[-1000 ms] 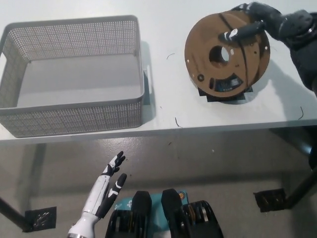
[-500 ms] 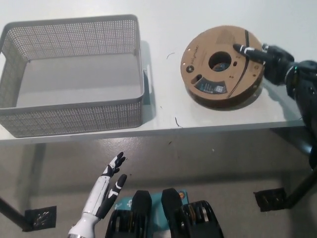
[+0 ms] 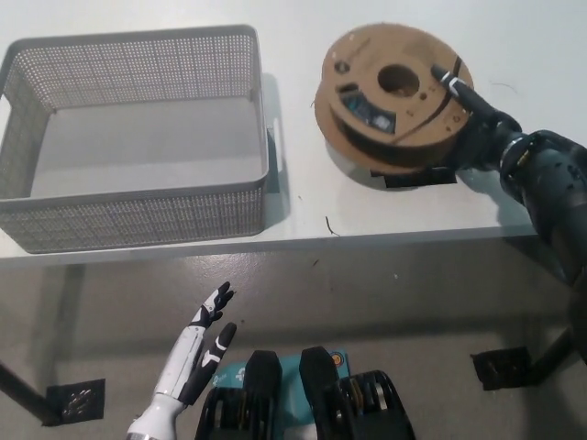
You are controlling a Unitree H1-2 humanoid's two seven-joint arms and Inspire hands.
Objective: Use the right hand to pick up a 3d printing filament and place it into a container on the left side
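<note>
**Q:** Where is the filament spool, and how does it sit?

**Me:** The filament spool (image 3: 390,96) is on the white table (image 3: 303,215), toward its far right, well apart from the grey mesh basket (image 3: 138,197) that stands on the left. It is tilted: the brown cardboard flange faces up and a little toward the camera, and the round hub hole points upward and slightly away, so the axle runs close to vertical but leans. Its near right edge is raised, with a black patch on the table under it. A dark label sits on the flange to the left of the hole.

**Q:** What is your right hand doing?

**Me:** My right hand (image 3: 481,128) is at the spool's right edge. One black finger lies across the top of the flange, its black tip near the hub hole, and the rest of the hand wraps the rim from the side and below. I read that as a grip on the spool.

**Q:** And the left?

**Me:** My left hand (image 3: 197,348) hangs below the table's front edge at lower left, fingers straight and spread, holding nothing.

**Q:** The surface and the room?

**Me:** The tabletop is white, with a few thin dark strands of filament lying loose near the front edge. Below it is a grey floor, with black table feet at the lower left and lower right.
</note>
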